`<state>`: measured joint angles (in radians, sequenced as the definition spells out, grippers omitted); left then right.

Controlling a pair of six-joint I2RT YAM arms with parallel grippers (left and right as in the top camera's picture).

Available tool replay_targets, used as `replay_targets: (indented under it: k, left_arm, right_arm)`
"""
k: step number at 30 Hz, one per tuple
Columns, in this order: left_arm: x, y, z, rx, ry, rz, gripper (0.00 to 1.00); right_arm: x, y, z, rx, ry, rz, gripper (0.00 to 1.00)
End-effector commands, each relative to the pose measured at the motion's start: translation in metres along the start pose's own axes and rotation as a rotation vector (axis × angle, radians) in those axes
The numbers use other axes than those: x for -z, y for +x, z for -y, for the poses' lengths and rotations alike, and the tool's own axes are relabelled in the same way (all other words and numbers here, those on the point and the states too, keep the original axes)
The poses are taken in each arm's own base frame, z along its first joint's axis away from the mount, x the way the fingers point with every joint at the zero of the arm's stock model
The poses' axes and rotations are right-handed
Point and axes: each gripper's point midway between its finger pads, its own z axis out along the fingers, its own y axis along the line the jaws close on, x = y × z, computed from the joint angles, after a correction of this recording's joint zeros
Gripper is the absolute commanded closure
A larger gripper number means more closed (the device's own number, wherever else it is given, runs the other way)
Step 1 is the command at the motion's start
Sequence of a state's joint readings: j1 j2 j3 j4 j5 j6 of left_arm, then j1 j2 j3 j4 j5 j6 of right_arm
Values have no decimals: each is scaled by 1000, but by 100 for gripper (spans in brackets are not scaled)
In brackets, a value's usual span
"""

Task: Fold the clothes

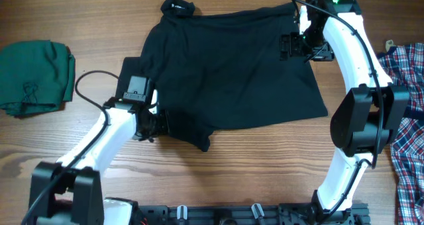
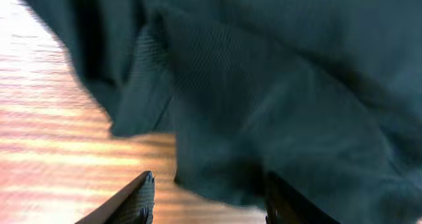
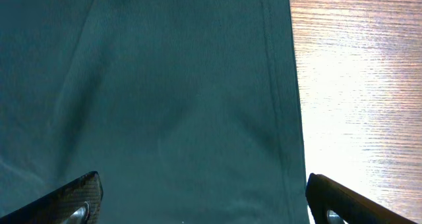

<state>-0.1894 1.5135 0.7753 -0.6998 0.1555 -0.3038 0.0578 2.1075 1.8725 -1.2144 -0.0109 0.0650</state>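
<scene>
Two bent arms flank the black shirt (image 1: 232, 73): left gripper (image 1: 158, 122) half-open astride a sleeve (image 1: 189, 132), right gripper (image 1: 289, 46) wide open, empty; shirt lies crosswise, collar (image 1: 177, 6) at the top edge, left of centre.

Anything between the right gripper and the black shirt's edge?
Nothing visible. The right gripper, jaws open, sits directly over the black shirt at its hemmed edge, with bare table beside it. Only fabric shows between the jaws.
</scene>
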Motion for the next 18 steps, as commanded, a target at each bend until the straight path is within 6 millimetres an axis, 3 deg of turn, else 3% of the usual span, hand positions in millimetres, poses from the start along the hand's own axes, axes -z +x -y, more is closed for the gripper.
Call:
replay_targets:
  k: [1,4,5,6,8,13,18]
  left_arm:
    - [-17,15,-3,-26,24,-44,46]
    - [-23,17,-3,-28,36,-35,51]
    - [-23,19,0,-27,56,-41,61]
    - [-22,20,4,-27,76,-48,79]
    - [-22,19,5,-28,80,-46,92]
    - [-9,6,12,-32,88,-26,96]
    - [36,-1,26,42,103,-51,96]
  right_arm:
    - [-5,2,-2,13,-11,-15,0]
    - [-5,2,-2,13,-11,-15,0]
    - [-5,2,-2,13,-11,-15,0]
    - [-5,2,-2,13,-11,-15,0]
    - [-5,2,-2,13,-11,-15,0]
    - [-5,3,-2,13,-11,-19,0]
    - [-5,2,-2,14,-11,-16,0]
